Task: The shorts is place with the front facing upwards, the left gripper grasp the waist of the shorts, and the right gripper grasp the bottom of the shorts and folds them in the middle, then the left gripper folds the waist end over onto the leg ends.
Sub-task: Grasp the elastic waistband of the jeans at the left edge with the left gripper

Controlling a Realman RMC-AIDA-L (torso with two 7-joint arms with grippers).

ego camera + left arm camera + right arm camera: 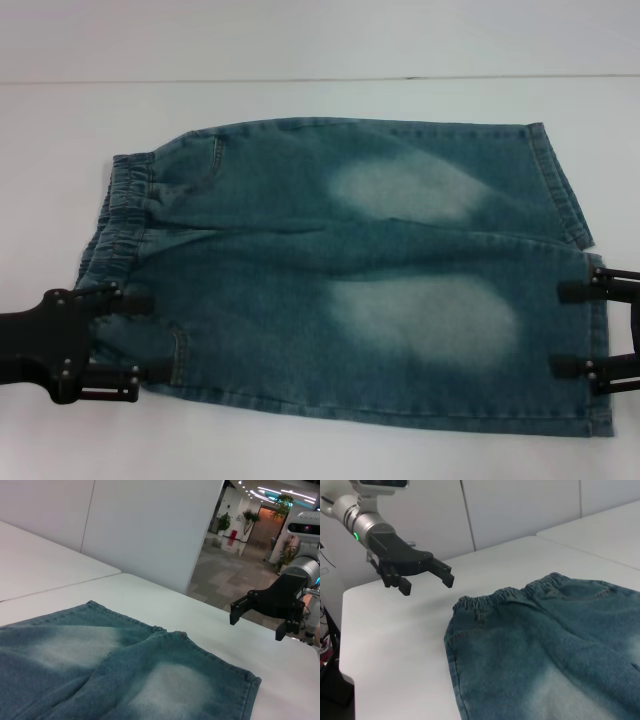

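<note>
Faded blue denim shorts (340, 270) lie flat on the white table, elastic waist (125, 215) at the left and leg hems (560, 180) at the right. My left gripper (145, 335) is open, its fingers over the near corner of the waist. My right gripper (560, 328) is open too, its fingers over the hem of the near leg. In the right wrist view the left gripper (426, 585) hangs raised beside the waist of the shorts (550, 650). In the left wrist view the right gripper (256, 626) hovers past the hems of the shorts (125, 680). Neither holds cloth.
The white table (300, 110) runs on behind and in front of the shorts. Its far edge shows in the left wrist view (200, 597), with white wall panels and an open hall beyond.
</note>
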